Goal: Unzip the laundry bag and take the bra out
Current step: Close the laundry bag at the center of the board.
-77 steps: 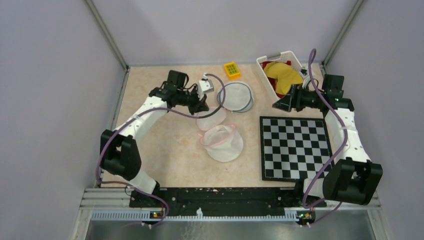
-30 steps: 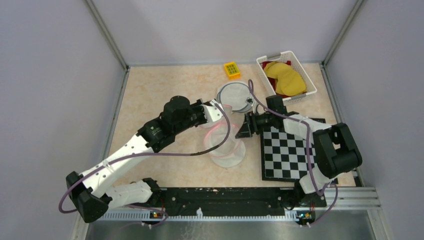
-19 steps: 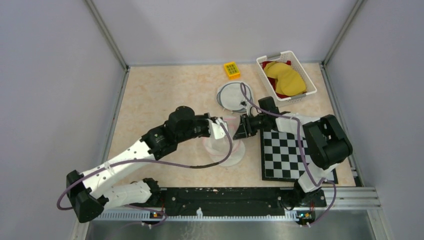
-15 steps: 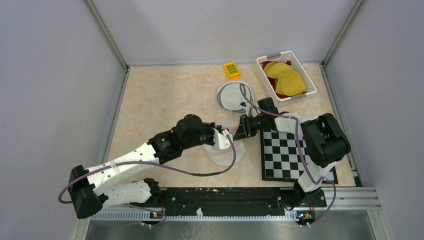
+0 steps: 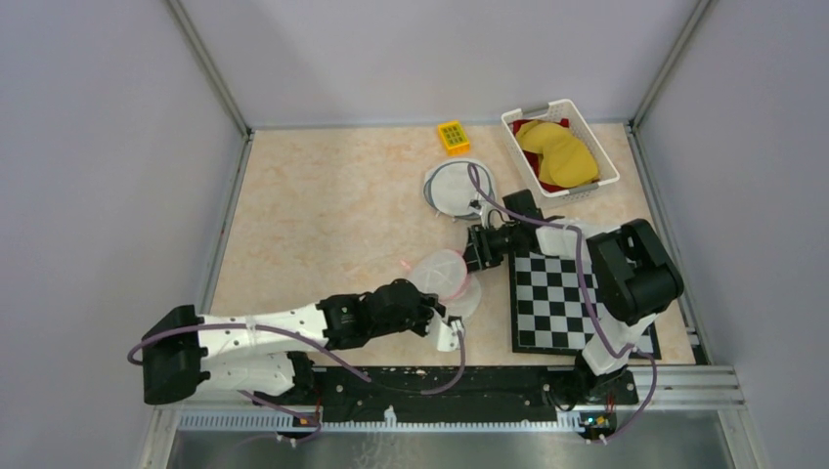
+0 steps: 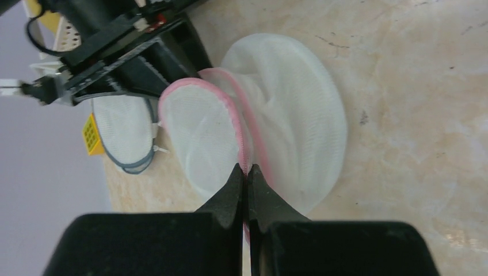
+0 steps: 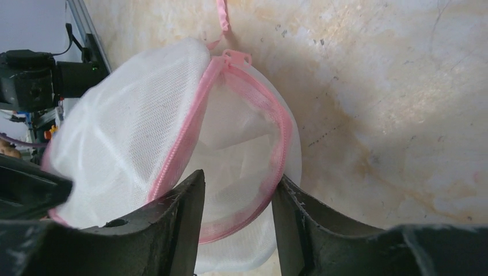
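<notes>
**Laundry bag boxed in on three sides**

Left of the laundry bag [image 5: 440,271], bare table [image 5: 323,225] lay wide open. On its right crowded the right gripper [image 7: 239,181], jaws apart astride the pink rim, with the chessboard [image 5: 577,293] just beyond. Its near side was barred by the left arm [image 5: 283,327], whose left gripper [image 6: 246,175] was pinched on the rim. Behind sat a grey-rimmed mesh bag [image 5: 452,188].

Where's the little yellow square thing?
In the top view, the yellow square thing lies near the far wall, left of the white basket, just beyond the grey-rimmed mesh bag.
</notes>
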Robot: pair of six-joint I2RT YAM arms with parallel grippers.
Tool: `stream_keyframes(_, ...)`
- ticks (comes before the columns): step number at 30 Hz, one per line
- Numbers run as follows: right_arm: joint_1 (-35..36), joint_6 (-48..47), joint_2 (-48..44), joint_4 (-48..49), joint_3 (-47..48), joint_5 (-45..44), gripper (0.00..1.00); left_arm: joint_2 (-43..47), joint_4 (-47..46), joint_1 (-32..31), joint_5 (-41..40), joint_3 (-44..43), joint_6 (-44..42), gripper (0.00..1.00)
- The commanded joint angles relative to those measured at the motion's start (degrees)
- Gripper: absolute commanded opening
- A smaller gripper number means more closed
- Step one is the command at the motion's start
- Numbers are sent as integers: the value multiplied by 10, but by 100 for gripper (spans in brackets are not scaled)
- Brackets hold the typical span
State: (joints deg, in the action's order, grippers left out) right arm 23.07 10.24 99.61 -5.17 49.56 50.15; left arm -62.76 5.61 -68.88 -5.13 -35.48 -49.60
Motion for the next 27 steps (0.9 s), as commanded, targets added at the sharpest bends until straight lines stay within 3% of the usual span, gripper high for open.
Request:
stream_keyframes(1, 1, -31, -12, -34, 40, 6, 47, -42, -46, -25, -4, 12, 36, 0)
stream_keyframes(3, 2, -41, -13, -50, 44, 3, 47, -61, -47, -31, 7, 10, 54, 1)
stream_keyframes(7, 1, -53, -18, -64, 45, -4, 47, -92, -51, -38, 40, 12, 79, 18)
stream_keyframes(12, 1, -90, -22, -113, 61, -31, 50, -101, -49, -38, 96, 25, 111, 31)
stream_keyframes(15, 1, -114, -27, -134, 69, -46, 52, -112, -45, -37, 81, 20, 155, 48)
stream_keyframes(21, 1, -163, -41, -197, 103, -64, 54, -100, 65, -22, 143, -53, 191, 96)
stream_keyframes(27, 1, -168, -70, -214, 117, -82, 63, -101, 211, 77, 311, -181, 250, 99)
